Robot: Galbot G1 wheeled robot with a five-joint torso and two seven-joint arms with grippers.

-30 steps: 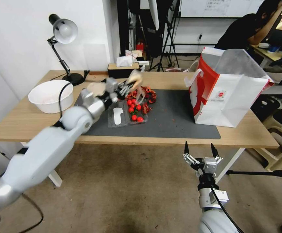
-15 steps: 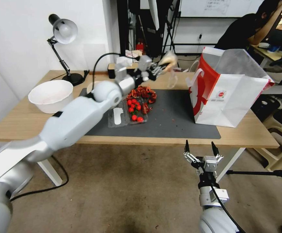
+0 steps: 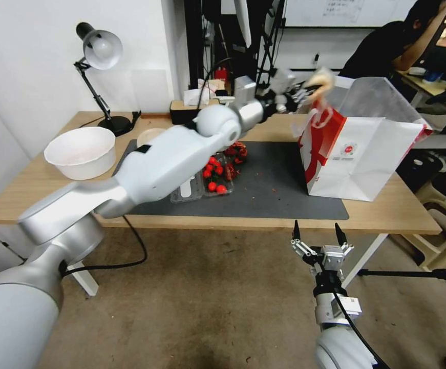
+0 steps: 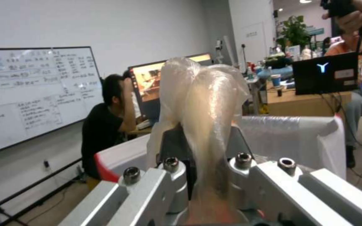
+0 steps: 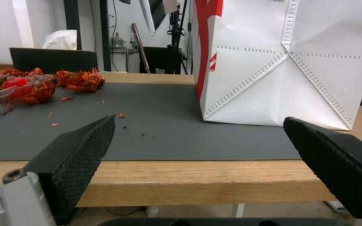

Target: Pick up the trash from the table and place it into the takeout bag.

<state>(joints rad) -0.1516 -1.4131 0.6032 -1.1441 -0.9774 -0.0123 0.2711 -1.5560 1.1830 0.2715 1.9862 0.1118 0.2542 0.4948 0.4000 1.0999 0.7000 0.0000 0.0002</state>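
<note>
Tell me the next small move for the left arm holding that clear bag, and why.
Probably carry it a bit further over the takeout bag opening, then release. The left gripper grips the clear bag right at the near rim, not yet clearly over the opening.

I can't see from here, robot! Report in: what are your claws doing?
Left gripper shut on clear bag with bun, at takeout bag rim. Right gripper open, parked just in front of table edge. Nothing blocking.

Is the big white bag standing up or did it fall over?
Standing up. The takeout bag sits flat-bottomed on the table, its mouth open at the top, where the left gripper holds a clear plastic bag.
</note>
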